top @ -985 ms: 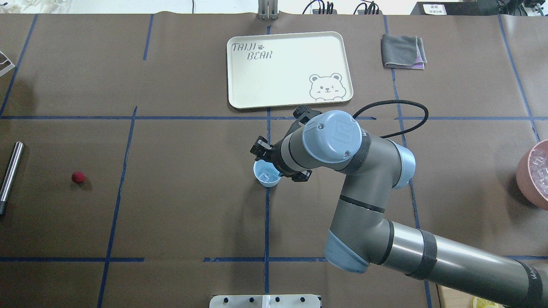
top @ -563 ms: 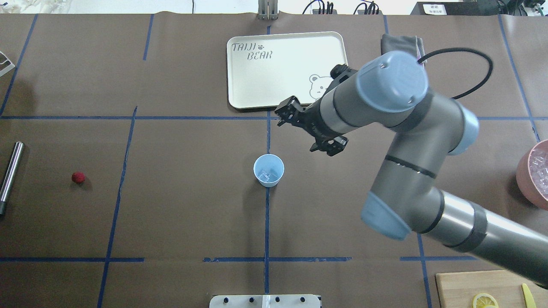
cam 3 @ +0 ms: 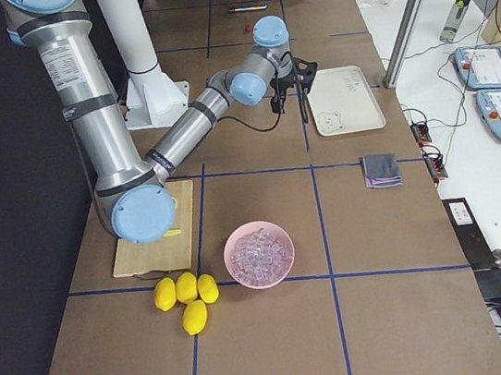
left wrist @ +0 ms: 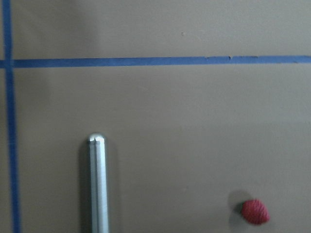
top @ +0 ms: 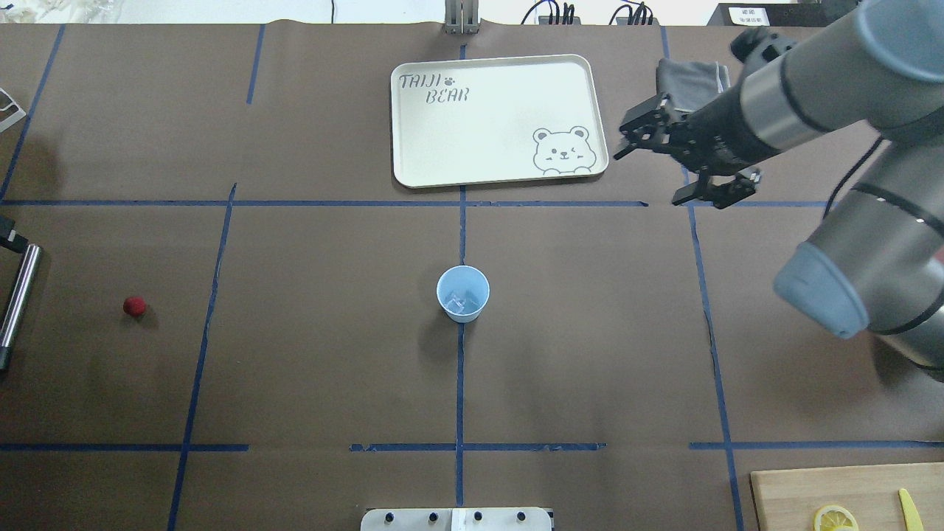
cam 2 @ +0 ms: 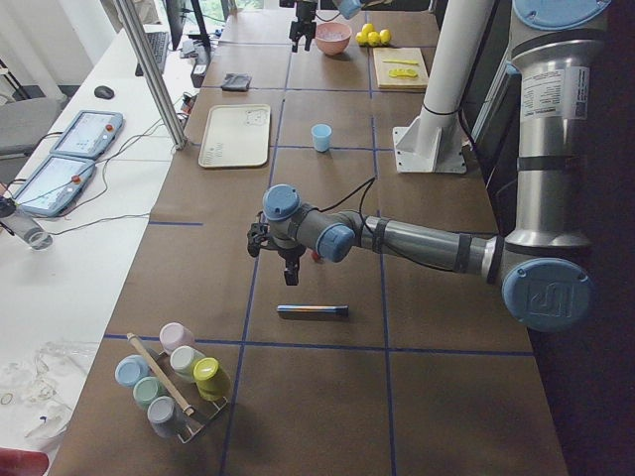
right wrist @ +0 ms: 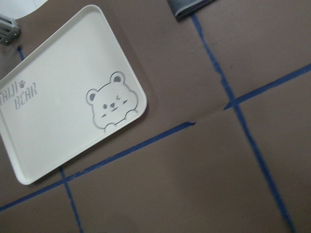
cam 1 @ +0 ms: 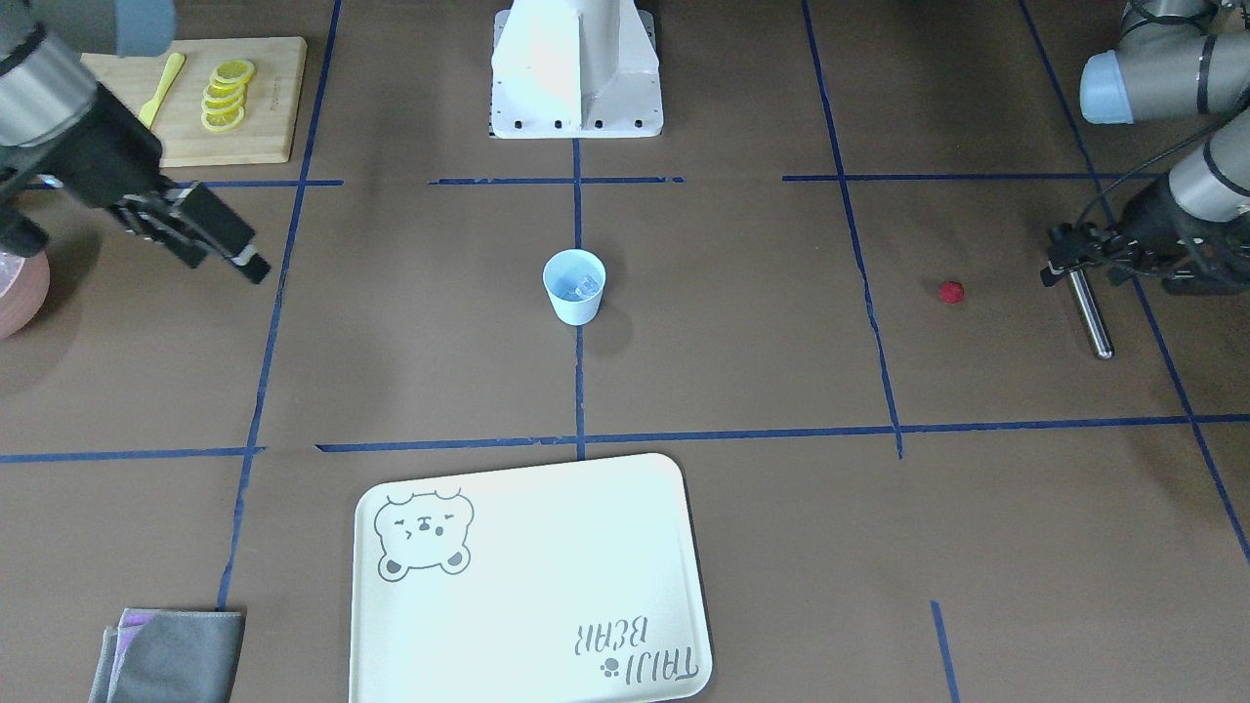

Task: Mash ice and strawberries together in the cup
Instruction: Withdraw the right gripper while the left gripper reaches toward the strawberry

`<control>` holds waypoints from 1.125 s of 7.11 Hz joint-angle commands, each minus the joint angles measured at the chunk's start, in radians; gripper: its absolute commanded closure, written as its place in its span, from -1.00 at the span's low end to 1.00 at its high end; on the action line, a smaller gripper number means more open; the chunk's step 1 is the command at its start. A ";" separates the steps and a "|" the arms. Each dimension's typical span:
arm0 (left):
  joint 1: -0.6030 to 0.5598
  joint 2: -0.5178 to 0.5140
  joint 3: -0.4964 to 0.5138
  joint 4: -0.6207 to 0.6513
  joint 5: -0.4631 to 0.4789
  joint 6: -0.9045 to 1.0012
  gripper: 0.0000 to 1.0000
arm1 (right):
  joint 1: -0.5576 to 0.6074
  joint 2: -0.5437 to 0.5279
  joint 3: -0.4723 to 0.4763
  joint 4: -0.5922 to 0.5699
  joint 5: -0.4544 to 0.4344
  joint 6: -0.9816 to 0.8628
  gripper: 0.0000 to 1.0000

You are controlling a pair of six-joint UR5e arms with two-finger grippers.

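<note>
Small red strawberry (top: pixel 134 306): soft, rolls; we'd pinch mid-body gently. Right end effector (top: pixel 646 179) spread wide, empty; left end effector (cam 1: pixel 1066 264) likewise.

Right claw (top: pixel 647 177) hangs aloft with jaws apart, arm bent; left claw (cam 1: pixel 1060 256) hovers low, arm outstretched.

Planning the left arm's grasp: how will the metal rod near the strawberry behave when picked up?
The rod looks round and polished, so it may roll if nudged sideways and could slip between the jaws. It looks like solid metal, so probably stiff and heavy for its size.
</note>
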 commanded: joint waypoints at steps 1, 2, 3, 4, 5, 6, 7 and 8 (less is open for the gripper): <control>0.157 -0.035 -0.003 -0.032 0.133 -0.208 -0.99 | 0.165 -0.113 -0.037 -0.001 0.089 -0.281 -1.00; 0.196 -0.036 -0.003 -0.035 0.159 -0.212 -0.99 | 0.166 -0.112 -0.052 0.004 0.088 -0.285 -1.00; 0.243 -0.036 -0.004 -0.051 0.163 -0.222 -0.98 | 0.166 -0.118 -0.053 0.009 0.090 -0.287 -1.00; 0.259 -0.034 0.009 -0.084 0.164 -0.225 -0.96 | 0.166 -0.118 -0.054 0.009 0.088 -0.285 -1.00; 0.268 -0.035 0.025 -0.085 0.164 -0.221 -0.93 | 0.166 -0.118 -0.054 0.009 0.087 -0.287 -1.00; 0.272 -0.037 0.033 -0.086 0.164 -0.221 -0.89 | 0.166 -0.119 -0.054 0.010 0.087 -0.287 -1.00; 0.272 -0.037 0.033 -0.086 0.164 -0.219 -0.80 | 0.166 -0.121 -0.054 0.010 0.078 -0.287 -1.00; 0.272 -0.039 0.034 -0.085 0.166 -0.216 -0.71 | 0.166 -0.124 -0.053 0.010 0.078 -0.287 -1.00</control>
